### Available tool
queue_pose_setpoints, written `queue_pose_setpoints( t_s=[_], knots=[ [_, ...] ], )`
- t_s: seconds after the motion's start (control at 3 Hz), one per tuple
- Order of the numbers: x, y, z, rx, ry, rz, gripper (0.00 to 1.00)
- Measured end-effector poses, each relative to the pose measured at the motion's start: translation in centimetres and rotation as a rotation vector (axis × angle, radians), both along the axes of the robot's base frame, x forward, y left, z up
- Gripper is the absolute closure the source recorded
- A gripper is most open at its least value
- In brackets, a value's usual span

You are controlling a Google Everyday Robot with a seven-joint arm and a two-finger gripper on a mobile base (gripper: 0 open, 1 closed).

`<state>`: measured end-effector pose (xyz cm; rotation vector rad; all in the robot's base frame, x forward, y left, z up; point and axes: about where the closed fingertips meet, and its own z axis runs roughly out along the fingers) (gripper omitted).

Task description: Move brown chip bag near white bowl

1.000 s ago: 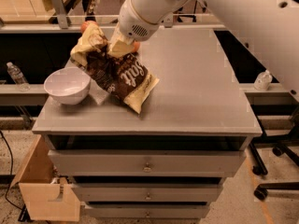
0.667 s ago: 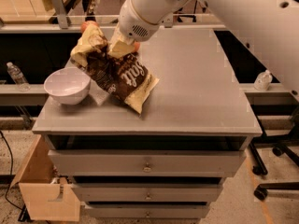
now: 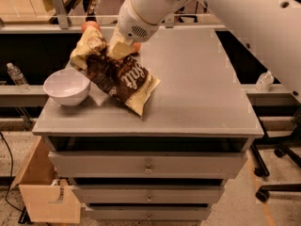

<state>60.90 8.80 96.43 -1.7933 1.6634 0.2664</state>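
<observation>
Brown chip bag lies on desk just beside white bowl, tool at bag's upper end, grip can't tell; probably only letting go and backing off left.

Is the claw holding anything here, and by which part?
Cannot be told: the claw sits at the upper cream end of the brown chip bag; grip hidden.

The single camera looked down from high in front of the grey drawer cabinet, fairly near, facing 12 o'clock across its top, with the gripper toward 11 o'clock over the brown chip bag.
</observation>
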Motion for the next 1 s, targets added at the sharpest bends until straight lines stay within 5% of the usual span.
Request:
queue_pose_setpoints(
  t_s=[0.33, 1.0],
  knots=[
    [-0.08, 0.14, -0.02, -0.001, 0.000, 0.003, 0.07],
    [-0.15, 0.25, -0.03, -0.001, 0.000, 0.005, 0.00]
  ],
)
